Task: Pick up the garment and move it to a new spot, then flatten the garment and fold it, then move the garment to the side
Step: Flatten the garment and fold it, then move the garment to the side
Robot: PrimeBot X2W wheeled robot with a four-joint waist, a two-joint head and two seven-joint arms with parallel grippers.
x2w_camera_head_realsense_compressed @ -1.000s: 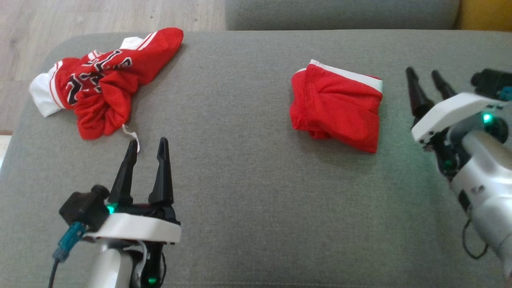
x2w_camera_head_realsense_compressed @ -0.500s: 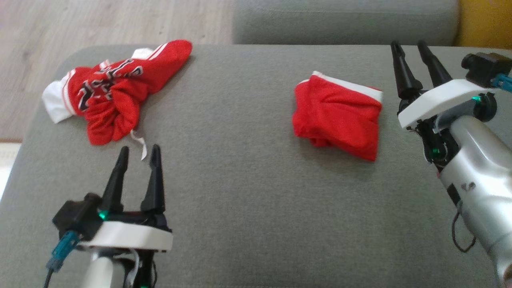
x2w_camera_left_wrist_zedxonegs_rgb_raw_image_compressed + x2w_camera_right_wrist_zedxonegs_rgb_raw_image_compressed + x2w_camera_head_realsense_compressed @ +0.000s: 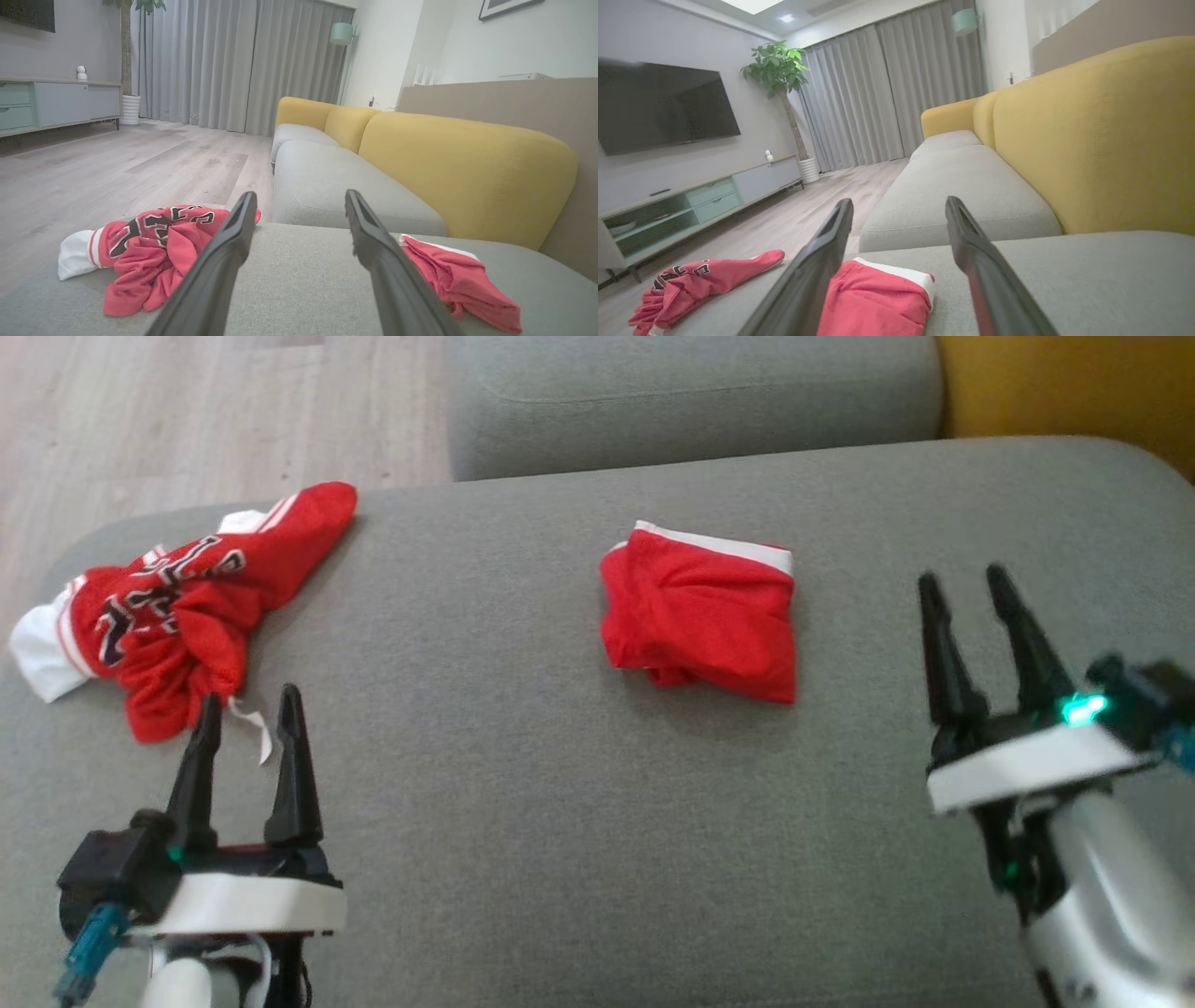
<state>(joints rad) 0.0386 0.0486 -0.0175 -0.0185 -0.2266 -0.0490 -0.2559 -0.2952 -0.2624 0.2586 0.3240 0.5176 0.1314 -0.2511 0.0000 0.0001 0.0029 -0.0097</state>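
Folded garment [image 3: 700, 616], red with a white band along its far edge, lies near the middle of a grey sofa seat [image 3: 523, 821]. A second piece, a crumpled red-and-white jersey [image 3: 177, 616] with dark lettering, sits at the seat's left end. The left pincer [image 3: 252, 698] hovers just beside the jersey's near edge, its fingers spread apart and empty. The right pincer [image 3: 962, 577] hangs to the right of the folded garment, clear of it, also spread wide and holding nothing. A yellow backrest [image 3: 1064, 383] rises behind.
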